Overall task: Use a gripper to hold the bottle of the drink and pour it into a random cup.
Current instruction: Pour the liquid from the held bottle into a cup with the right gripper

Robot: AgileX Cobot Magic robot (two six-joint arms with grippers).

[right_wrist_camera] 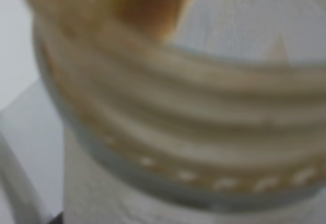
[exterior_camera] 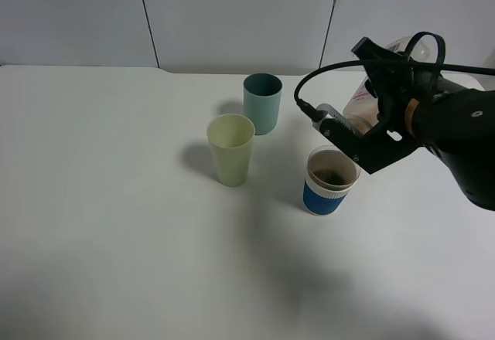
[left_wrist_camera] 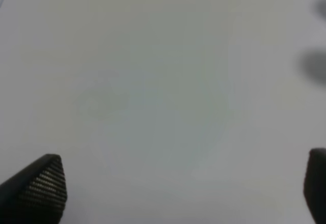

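Note:
My right gripper (exterior_camera: 373,124), a black hand with cables, is shut on the clear bottle (exterior_camera: 360,107) and holds it tipped down toward the left, its mouth just above the blue cup (exterior_camera: 325,195). The cup stands upright on the table with dark drink (exterior_camera: 332,176) in its bottom. In the right wrist view the bottle's threaded capless neck (right_wrist_camera: 168,112) fills the frame, blurred, with brownish liquid traces (right_wrist_camera: 147,5) inside. My left gripper (left_wrist_camera: 183,193) is open over bare table and does not show in the exterior view.
A pale yellow-green cup (exterior_camera: 230,149) and a teal cup (exterior_camera: 263,103) stand upright left of the blue cup. The white table (exterior_camera: 116,224) stretches wide to the left and front. A grey wall runs behind.

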